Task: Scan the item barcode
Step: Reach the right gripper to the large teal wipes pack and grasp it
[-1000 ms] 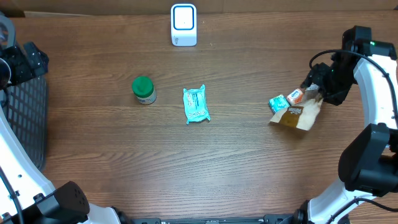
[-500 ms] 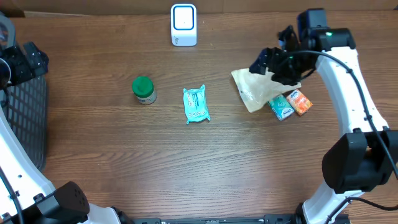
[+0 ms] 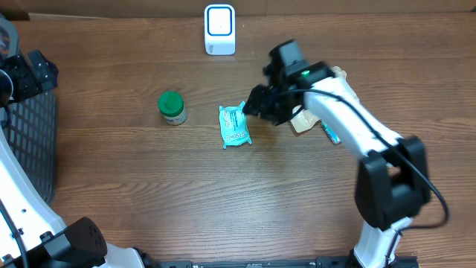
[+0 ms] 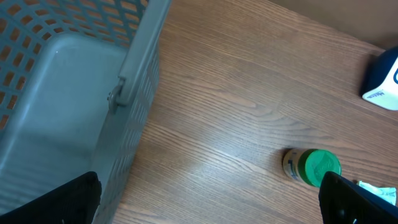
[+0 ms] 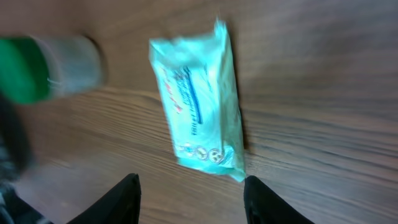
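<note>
The brown wooden tabletop (image 3: pixel 149 193) is carrying the flat teal plastic-film packet (image 3: pixel 234 126), which is lying mid-table beside the green-capped jar (image 3: pixel 172 107). I am judging the packet light, soft, crinkly and probably slippery, so pinching across its narrow width looks best. The right pincer (image 5: pixel 189 198) is hovering spread and empty, with the packet lying just ahead, centred between its fingers. The left pincer (image 4: pixel 208 194) is standing wide apart, gripping nothing, by the grey mesh basket (image 4: pixel 137 74).
</note>
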`<state>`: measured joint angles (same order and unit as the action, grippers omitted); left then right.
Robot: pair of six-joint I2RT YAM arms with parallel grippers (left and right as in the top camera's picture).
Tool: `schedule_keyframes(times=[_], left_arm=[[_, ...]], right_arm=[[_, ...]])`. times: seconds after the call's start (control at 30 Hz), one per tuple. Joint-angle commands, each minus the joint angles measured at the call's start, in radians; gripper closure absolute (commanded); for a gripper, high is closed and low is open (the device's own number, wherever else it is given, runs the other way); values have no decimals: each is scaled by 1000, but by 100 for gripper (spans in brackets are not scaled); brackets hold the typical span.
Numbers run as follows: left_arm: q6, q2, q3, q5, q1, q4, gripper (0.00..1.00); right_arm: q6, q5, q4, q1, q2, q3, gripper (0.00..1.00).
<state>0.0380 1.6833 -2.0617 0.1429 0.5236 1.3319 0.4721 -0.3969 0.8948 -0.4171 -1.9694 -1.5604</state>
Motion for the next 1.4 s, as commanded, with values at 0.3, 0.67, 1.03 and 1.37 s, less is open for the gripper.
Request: schedule_keyframes(times=[0.3,0.67,1.03,1.37], left_arm=[[26,-3,-8,7,-2,-1,0],[26,-3,-8,7,-2,-1,0],[26,-3,-8,7,-2,-1,0],[26,-3,-8,7,-2,-1,0]], right_arm=[[124,-27,-116,-76,-193,36,73],[127,-8,-138,-76,-193,30,96],[252,146,-93,-76,-168,2,53],[343,176,-237,-91,-251,3,55]])
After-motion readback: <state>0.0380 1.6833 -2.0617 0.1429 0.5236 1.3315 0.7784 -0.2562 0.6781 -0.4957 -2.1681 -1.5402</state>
